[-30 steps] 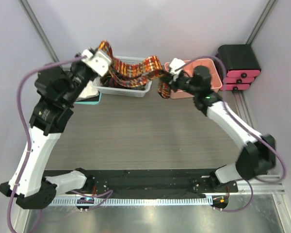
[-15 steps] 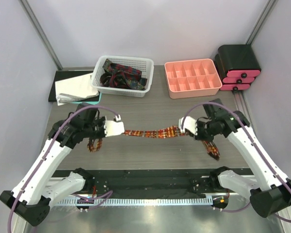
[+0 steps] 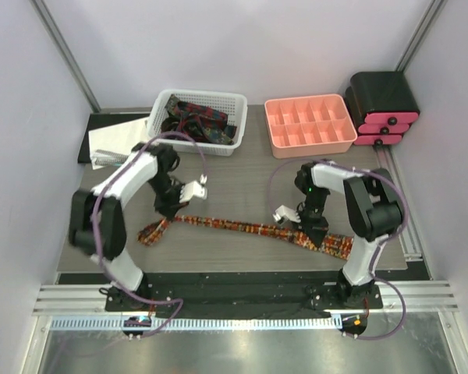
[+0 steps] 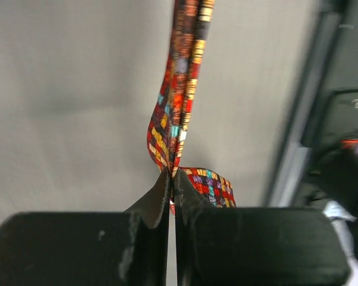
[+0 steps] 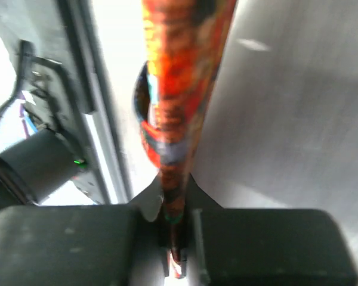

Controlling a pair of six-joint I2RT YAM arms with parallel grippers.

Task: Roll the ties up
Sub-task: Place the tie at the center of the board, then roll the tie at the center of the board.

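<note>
A red tie with small yellow-orange checks (image 3: 234,227) is held stretched over the near part of the table, from left to right. My left gripper (image 3: 169,212) points down and is shut on the tie near its left end, whose tip curls on the table (image 3: 150,232). In the left wrist view the jaws (image 4: 172,179) pinch the folded tie (image 4: 182,89). My right gripper (image 3: 312,232) is shut on the tie near its wider right end (image 3: 339,246). The right wrist view shows the tie (image 5: 179,59) clamped between the fingers (image 5: 176,196). More ties (image 3: 195,121) lie in the white basket.
A white basket (image 3: 235,101) stands at the back left, a pink compartment tray (image 3: 308,125) at the back right, and a black and pink box (image 3: 382,105) beside it. Papers on a black pad (image 3: 113,142) lie at the far left. The black rail (image 3: 234,292) runs along the near edge.
Both arms have come down and pulled closer to the near edge. The tie, held stretched above the table half a second ago, is now being lowered to the table, still gripped at both ends.
</note>
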